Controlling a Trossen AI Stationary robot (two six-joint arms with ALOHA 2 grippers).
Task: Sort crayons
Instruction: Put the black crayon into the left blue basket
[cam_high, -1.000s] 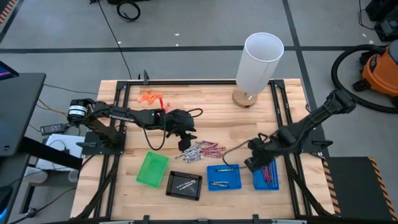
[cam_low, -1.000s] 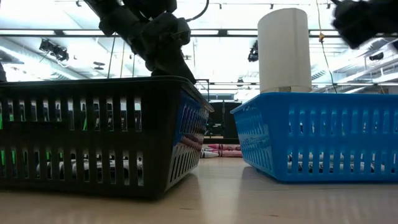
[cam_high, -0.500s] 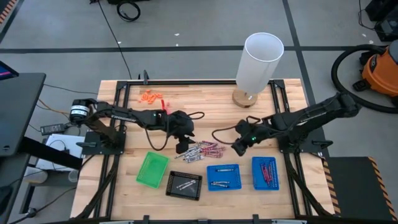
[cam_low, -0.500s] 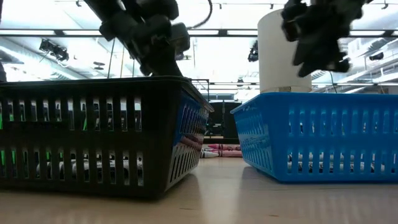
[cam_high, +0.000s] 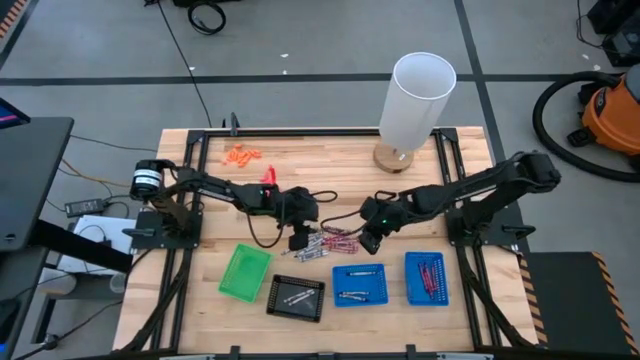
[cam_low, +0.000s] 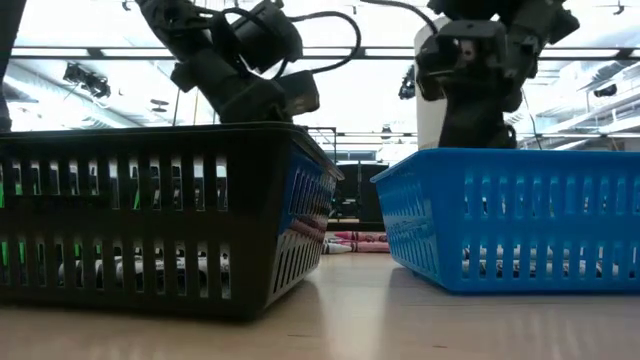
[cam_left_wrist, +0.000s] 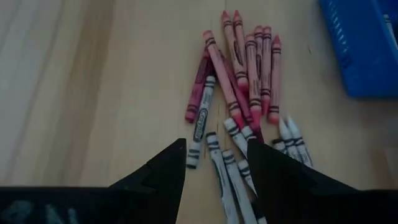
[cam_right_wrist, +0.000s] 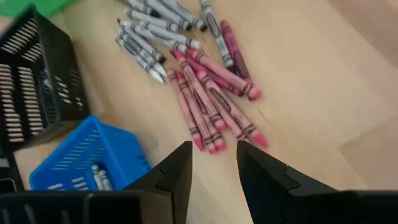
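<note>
High view: both claws, left (cam_high: 300, 240) and right (cam_high: 366, 243) (fingers parted), flank crayons (cam_high: 330, 242).

— What sits along the near edge of the table (cam_high: 330, 180)?
— Four small baskets in a row: a green basket (cam_high: 245, 272), a black basket (cam_high: 297, 297), then two blue baskets (cam_high: 359, 285).
— And at the far side?
— A tall white cylinder (cam_high: 415, 100) on a round wooden base, with orange bits (cam_high: 240, 155) at the far left corner.
</note>
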